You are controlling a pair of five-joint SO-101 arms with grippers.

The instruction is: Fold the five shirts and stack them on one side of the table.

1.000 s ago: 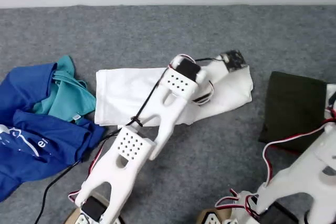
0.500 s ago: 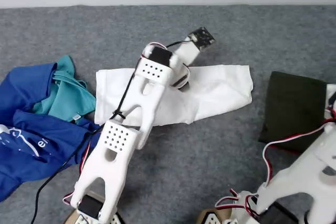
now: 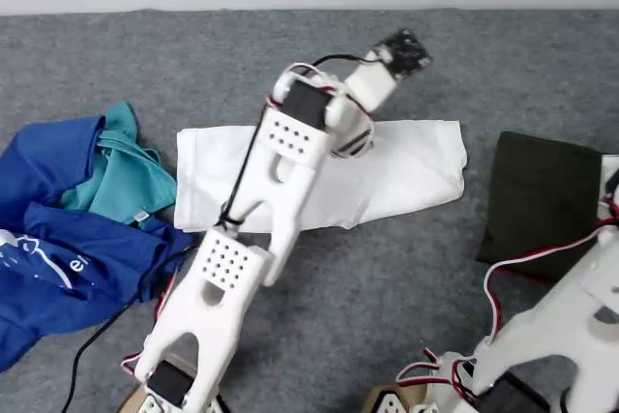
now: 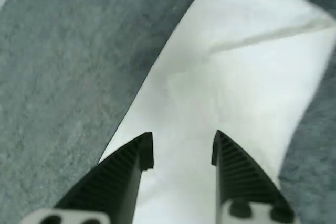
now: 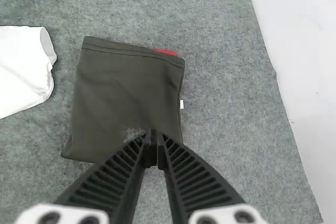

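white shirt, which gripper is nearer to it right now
Left. The left gripper hovers open directly above the white shirt, while the right gripper sits shut over the dark folded shirt, off past the white shirt's end.

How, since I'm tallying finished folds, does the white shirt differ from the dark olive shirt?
The white shirt lies as a long band mid-table; the dark olive shirt is a compact folded rectangle at the table's side. The open left gripper hovers over the white shirt; the shut right gripper is at the olive one's edge. Both lie flat on the grey table.
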